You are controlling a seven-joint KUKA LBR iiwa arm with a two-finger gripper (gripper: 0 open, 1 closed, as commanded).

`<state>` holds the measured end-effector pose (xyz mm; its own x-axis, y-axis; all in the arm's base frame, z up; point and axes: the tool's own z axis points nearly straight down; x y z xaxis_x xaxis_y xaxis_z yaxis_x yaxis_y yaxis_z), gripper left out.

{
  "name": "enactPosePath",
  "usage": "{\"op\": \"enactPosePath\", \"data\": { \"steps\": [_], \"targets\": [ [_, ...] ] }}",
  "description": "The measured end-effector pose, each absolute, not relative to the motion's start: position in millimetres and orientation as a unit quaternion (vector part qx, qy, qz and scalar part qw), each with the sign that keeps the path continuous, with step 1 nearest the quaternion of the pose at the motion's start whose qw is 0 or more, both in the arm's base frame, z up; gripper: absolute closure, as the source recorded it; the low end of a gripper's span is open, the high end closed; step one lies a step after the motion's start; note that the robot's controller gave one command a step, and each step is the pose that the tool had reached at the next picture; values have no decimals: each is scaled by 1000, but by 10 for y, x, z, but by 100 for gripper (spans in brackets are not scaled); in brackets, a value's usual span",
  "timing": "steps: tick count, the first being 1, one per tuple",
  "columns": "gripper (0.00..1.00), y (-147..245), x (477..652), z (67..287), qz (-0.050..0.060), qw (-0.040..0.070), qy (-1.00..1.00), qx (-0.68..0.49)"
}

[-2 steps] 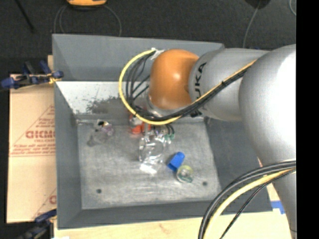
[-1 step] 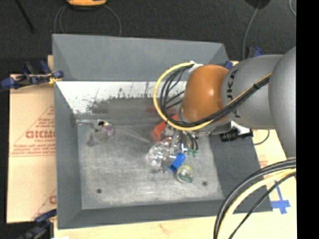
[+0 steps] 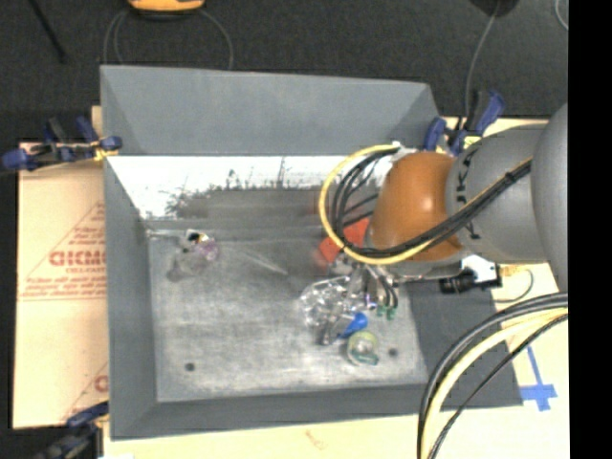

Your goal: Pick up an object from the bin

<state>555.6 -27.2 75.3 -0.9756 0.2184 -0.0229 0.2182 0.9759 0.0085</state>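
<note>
My gripper [image 3: 369,293] hangs low over the right part of the bin floor, under the arm's orange cover. Right beneath and left of it lies a crumpled clear plastic thing [image 3: 323,306]. A small blue piece [image 3: 357,321] rests just below the gripper. In front of that sits a round clear thing with a greenish tint [image 3: 363,351]. A red-orange thing [image 3: 335,247] pokes out from behind the cover, toward the back wall.
A small clear thing with a purple tint [image 3: 200,248] lies alone at the back left of the floor. Small dark specks lie near the front left [image 3: 189,367] and front right [image 3: 394,355]. The arm and its cables cover the bin's right side.
</note>
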Motion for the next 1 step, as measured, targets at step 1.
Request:
{"op": "enactPosePath", "data": {
  "steps": [1],
  "targets": [
    [100,-270,5579,779,3,15,994,110]
  ]
}}
